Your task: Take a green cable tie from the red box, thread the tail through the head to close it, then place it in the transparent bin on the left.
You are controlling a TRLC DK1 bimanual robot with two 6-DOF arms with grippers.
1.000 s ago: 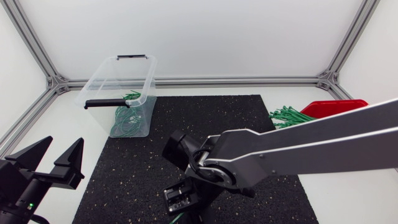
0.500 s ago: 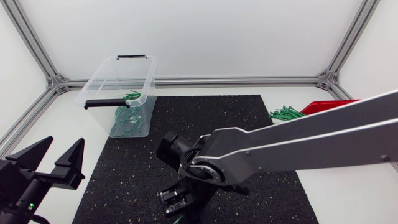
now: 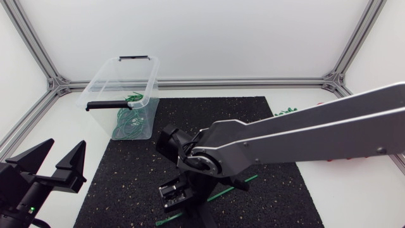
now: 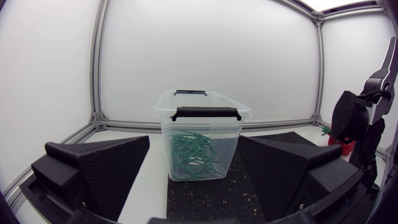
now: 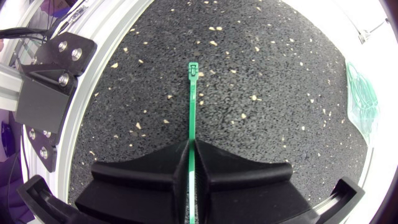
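Note:
My right arm comes in from the right and crosses to the front middle of the black mat. Its gripper is shut on a straight green cable tie, whose head lies ahead of the fingertips on the mat. In the head view the tie sticks out on both sides of the gripper. The transparent bin stands at the back left, holding looped green ties. The arm covers nearly all of the red box. My left gripper is open at the front left, empty.
Loose green ties peek out above my right arm near the red box. An aluminium frame rail runs along the table's front edge close beside the right gripper. The bin's black handles are closed over its rim.
The right gripper has closed its fingers onto the green tie while the arm swung further left, now covering the red box. The left arm has stayed still.

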